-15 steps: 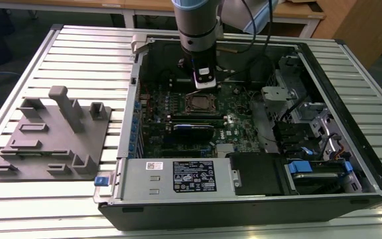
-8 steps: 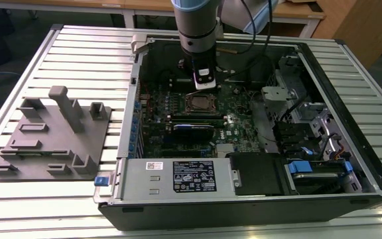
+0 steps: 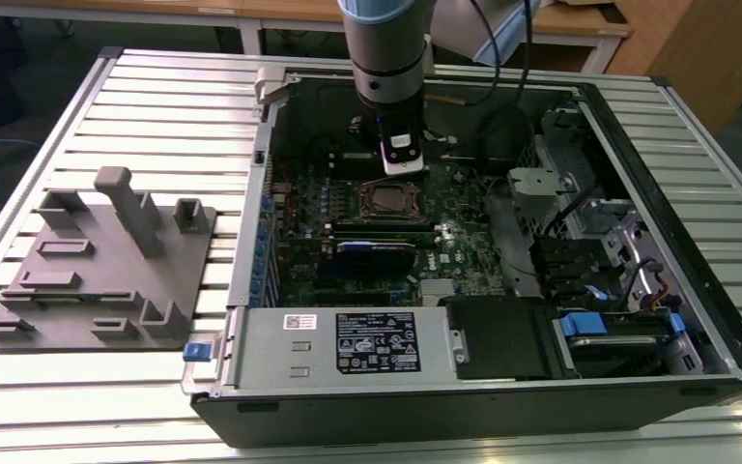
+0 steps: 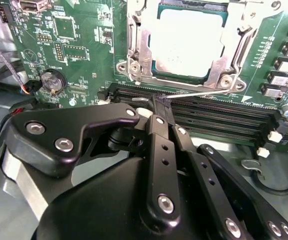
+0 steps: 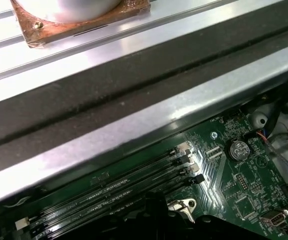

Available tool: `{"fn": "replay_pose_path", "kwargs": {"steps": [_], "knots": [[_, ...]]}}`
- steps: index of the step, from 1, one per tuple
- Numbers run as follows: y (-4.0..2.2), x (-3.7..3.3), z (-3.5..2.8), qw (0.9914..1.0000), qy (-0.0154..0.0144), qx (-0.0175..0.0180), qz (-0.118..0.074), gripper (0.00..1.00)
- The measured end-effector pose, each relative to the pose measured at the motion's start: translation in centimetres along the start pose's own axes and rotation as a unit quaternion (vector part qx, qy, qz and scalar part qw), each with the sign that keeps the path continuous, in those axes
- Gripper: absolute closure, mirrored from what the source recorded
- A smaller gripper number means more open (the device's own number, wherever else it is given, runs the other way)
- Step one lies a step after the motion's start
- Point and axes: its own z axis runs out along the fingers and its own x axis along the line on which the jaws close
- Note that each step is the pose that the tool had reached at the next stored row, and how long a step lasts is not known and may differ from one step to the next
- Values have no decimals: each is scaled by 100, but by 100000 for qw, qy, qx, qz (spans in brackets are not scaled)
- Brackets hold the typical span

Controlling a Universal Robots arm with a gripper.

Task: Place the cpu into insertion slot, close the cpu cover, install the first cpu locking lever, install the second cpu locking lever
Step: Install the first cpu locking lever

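Observation:
The cpu (image 4: 184,42) lies in the insertion slot (image 3: 390,201), its silver-grey top showing through the window of the cpu cover (image 4: 137,47), which lies flat over it. A thin wire locking lever (image 4: 209,91) runs along the socket's edge, above the memory slots (image 4: 219,120). Its free end reaches the tips of my gripper (image 4: 158,102), whose black fingers (image 4: 160,135) are pressed together; I cannot tell whether they pinch the wire. In the exterior view my gripper (image 3: 394,174) hangs just behind the socket, inside the open computer case.
The case wall (image 5: 133,130) stands close behind the memory slots. A labelled power supply box (image 3: 378,343) sits at the front and a drive cage (image 3: 603,329) on the exterior view's right. A grey fixture plate (image 3: 100,271) lies on the slatted table. A coin battery (image 4: 52,81) sits on the board.

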Motion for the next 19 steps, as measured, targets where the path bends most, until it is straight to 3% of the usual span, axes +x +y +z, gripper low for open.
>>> {"fn": "replay_pose_path", "kwargs": {"steps": [13, 19], "knots": [[19, 14, 23, 99997, -236, 98, 762, 89], [13, 19, 40, 99994, -488, 152, 916, 89]]}}
